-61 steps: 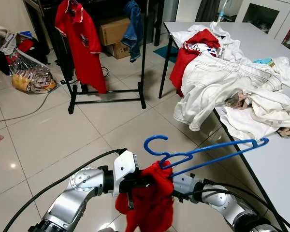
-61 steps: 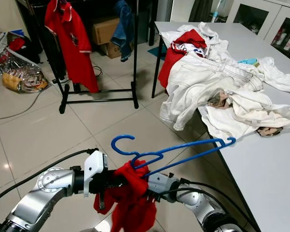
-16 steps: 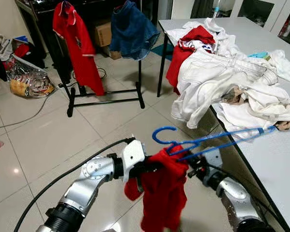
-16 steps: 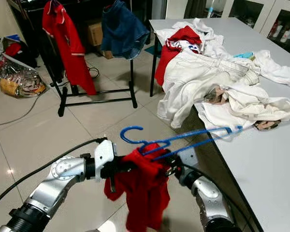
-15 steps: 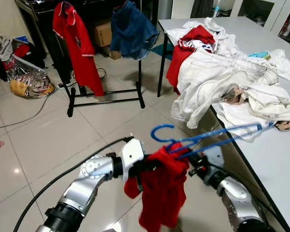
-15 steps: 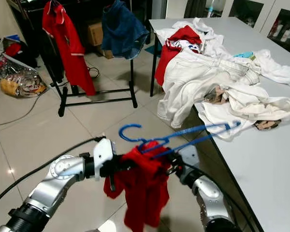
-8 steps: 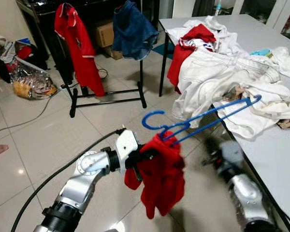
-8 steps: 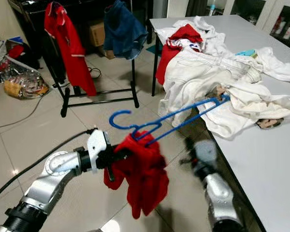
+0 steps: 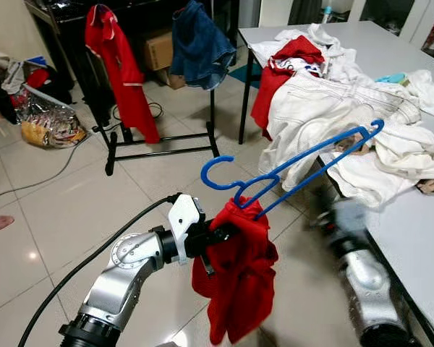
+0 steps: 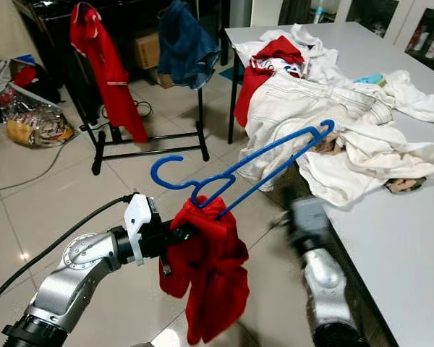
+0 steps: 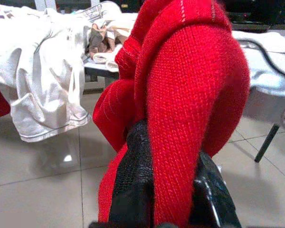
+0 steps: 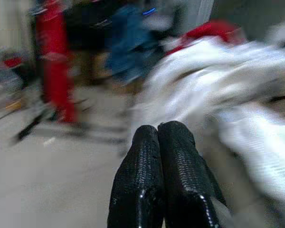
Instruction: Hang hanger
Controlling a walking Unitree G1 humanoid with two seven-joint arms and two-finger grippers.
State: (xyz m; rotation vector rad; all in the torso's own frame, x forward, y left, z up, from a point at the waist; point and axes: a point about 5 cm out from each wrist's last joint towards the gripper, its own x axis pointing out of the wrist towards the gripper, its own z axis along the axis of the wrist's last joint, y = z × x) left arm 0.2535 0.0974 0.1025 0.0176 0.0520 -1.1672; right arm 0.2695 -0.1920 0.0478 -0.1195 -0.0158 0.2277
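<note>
A wide stretch of pale tiled floor (image 9: 72,210) lies open between the robot and the black clothes rack (image 9: 159,144) at the far side, where a red shirt (image 9: 119,69) and a blue denim garment (image 9: 199,43) hang. To the rack's left, bags and clutter (image 9: 43,119) sit on the floor against the wall, with a cable trailing across the tiles. Along the right runs a white table (image 9: 419,238), its near edge close beside the right arm; a pile of white clothes (image 9: 333,108) spills over that edge and the far corner, with a red garment (image 9: 286,65) draped off the far end. The left gripper (image 11: 168,156) is held out over the open floor in front of the robot, its black fingers (image 11: 133,185) clamped on a red knitted garment (image 9: 239,282) that hangs below it. The blue hanger (image 9: 289,173) rides in the top of that garment just above the gripper, tilted, its hook toward the rack and its long end rising toward the table edge. The right gripper (image 12: 164,156), blurred, is beside the table edge, apart from the hanger, its two fingers pressed together on nothing.
</note>
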